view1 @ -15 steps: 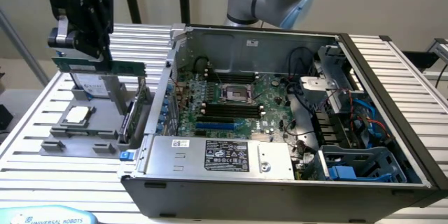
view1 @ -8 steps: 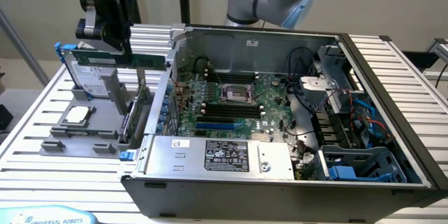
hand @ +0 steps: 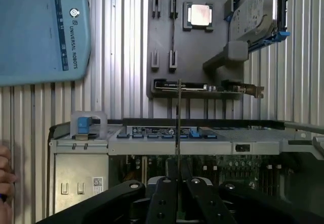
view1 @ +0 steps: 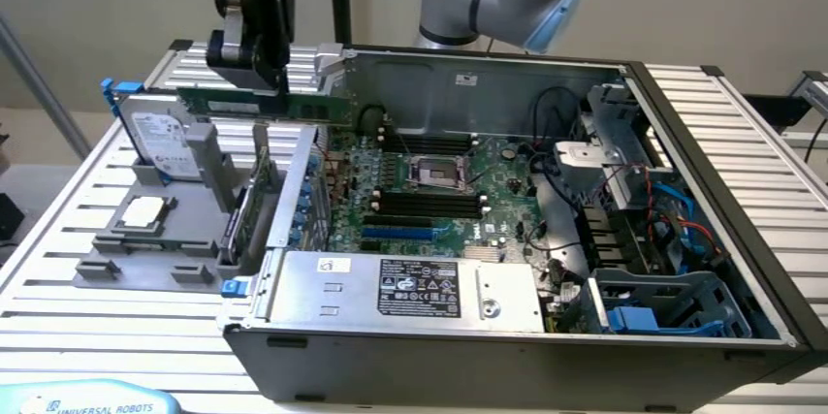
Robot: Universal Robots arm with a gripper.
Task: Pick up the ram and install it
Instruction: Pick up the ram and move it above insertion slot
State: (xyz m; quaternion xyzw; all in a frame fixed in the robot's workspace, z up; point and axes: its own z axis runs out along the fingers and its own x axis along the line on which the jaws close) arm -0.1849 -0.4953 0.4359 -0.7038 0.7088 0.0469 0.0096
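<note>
A: So, what is the tool [view1: 264, 82] doing?
B: It is gripping the ram [view1: 308, 108], with its jaws drawn in narrow on the thin green board. The stick is hanging level in the air with its long edge running sideways. More of its length is sticking out toward the exterior view's left of the fingers.
A: And where is it hanging relative to the computer case [view1: 518, 366]?
B: It is floating over the case's wall on the exterior view's left, above the seam between the case and the grey holder [view1: 130, 273], and it is touching neither. The motherboard [view1: 498, 181] is lying well below it, with its black slots [view1: 417, 203] running side by side.
A: What is resting in the holder?
B: A hard drive [view1: 166, 143] is standing upright in it, and a square silver processor [view1: 143, 210] is lying flat nearer the camera. In the wrist view, a green expansion card [hand: 202, 86] is sitting in the holder's side nearest the case.
A: Is anything else lying on the bench [view1: 52, 230]?
B: A blue teach pendant [hand: 40, 27] is lying beside the holder, and a person's hand [hand: 4, 183] is showing near the case's corner.
</note>
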